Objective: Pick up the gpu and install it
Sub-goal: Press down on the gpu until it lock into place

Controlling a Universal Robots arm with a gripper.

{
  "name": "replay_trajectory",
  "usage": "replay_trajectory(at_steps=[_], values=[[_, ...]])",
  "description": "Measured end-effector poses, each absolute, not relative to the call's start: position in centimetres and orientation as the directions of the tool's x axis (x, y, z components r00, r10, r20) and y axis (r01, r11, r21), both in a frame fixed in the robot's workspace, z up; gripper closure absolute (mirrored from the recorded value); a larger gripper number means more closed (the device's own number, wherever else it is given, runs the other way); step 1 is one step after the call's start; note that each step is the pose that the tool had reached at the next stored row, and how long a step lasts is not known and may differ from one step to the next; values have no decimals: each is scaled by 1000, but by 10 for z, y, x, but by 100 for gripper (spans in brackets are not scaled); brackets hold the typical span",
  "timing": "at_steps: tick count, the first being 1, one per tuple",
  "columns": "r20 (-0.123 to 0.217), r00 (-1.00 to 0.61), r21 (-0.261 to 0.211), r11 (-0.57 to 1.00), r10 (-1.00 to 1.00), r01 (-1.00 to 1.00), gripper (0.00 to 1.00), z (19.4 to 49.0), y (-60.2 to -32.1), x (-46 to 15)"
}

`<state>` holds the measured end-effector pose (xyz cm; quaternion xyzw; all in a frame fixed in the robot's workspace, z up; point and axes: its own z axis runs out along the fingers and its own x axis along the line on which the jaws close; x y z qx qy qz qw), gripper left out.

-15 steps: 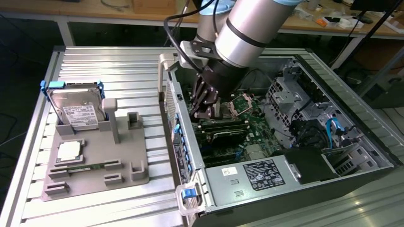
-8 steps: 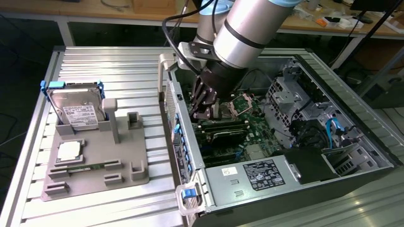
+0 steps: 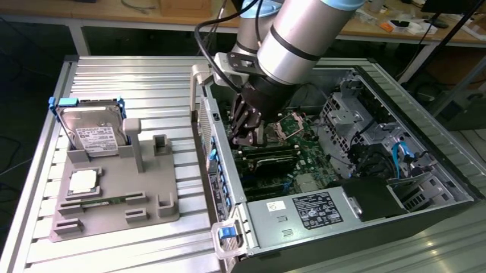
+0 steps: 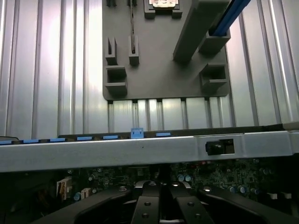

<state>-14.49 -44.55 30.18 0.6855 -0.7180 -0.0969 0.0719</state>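
Here we see an open computer case (image 3: 425, 142) lying on its side on a ribbed aluminium table (image 3: 114, 74), so that its motherboard (image 3: 304, 153) faces upward and can be reached from above. The robot arm (image 3: 304, 34) plunges into the case from overhead. Its gripper (image 3: 247, 133) sits low over the board with the fingers (image 4: 147, 205) drawn tightly together, and in the wrist view they meet above the circuitry. Directly beneath the fingertips lies the gpu (image 3: 267, 156), a thin black card standing on edge across the motherboard, apparently seated in or at its slot. The fingers are not pinching its upper edge; whether they are pressing on it we cannot tell.

Toward the exterior view's left, a grey parts fixture (image 3: 114, 199) keeps components in moulded pockets so each sits in a known pose. The hard drive (image 3: 95, 133) stands propped upright in it between blue tabs, and the small CPU chip (image 3: 82, 180) lies flat in its own pocket; several other pockets stand vacant.

White labels appear on the hard drive and on the power supply (image 3: 311, 207), but their print is too small for us to read.
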Motion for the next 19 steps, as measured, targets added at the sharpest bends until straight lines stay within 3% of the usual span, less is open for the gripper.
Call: replay_trajectory(at_steps=[19], values=[[-31,-50,239,41,-998,-970,89,300,-451,-140]])
